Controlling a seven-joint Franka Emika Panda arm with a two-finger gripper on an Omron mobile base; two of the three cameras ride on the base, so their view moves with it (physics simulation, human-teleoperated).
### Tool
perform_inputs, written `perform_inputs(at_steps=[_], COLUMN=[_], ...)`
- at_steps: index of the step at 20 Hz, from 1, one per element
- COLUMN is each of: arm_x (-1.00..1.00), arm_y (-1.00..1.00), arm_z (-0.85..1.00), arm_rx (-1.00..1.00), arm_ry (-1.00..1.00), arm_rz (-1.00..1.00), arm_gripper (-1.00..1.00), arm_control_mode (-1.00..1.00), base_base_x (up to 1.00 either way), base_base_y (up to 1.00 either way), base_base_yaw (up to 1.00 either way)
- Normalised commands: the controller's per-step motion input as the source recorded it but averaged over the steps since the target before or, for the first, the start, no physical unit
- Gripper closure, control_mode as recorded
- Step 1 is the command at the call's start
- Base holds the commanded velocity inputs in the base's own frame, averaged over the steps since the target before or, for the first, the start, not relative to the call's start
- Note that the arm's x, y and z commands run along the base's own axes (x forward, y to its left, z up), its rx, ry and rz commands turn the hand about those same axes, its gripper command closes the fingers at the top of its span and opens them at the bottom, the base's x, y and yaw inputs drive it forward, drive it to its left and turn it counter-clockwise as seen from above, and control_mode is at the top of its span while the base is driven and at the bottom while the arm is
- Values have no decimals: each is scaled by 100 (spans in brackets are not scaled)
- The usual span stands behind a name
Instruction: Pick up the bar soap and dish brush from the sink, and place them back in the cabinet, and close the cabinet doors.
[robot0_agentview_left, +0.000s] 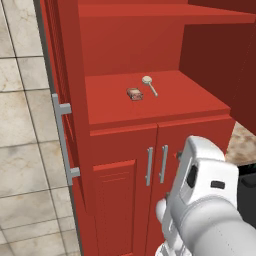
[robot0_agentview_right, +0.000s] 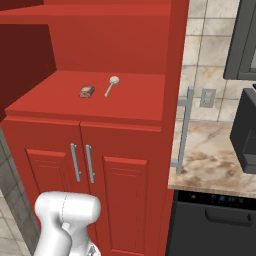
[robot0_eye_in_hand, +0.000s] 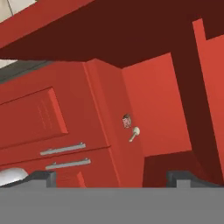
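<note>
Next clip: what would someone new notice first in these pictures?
The tall glossy red cabinet dominates, its large door swung open at the left of the left base view. On the open red shelf lie a small orange-brown bar soap and a pale round-headed dish brush, side by side, apart. Below them, two smaller red doors with short silver handles are shut.

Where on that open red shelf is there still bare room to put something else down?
The shelf is mostly bare. The bar soap and the dish brush lie close together, apart, near its middle toward the back. Free patches: the front strip along the edge above the two smaller doors, and the stretches to either side of the pair, out to the cabinet's side walls. Only that middle spot is crowded.
</note>
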Motion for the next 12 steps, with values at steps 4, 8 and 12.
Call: perform_inputs(at_steps=[4,8,12], arm_x=[0,0,0], arm_y=[38,40,43], arm_z=[0,0,0], arm_rx=[-11,-10,-9], arm_ry=[0,0,0], arm_rz=[5,4,5], arm_gripper=[-100,-100,-100], arm_control_mode=[-100,-100,-100], base_base_x=[0,0,0], base_base_y=[0,0,0], base_base_yaw=[0,0,0])
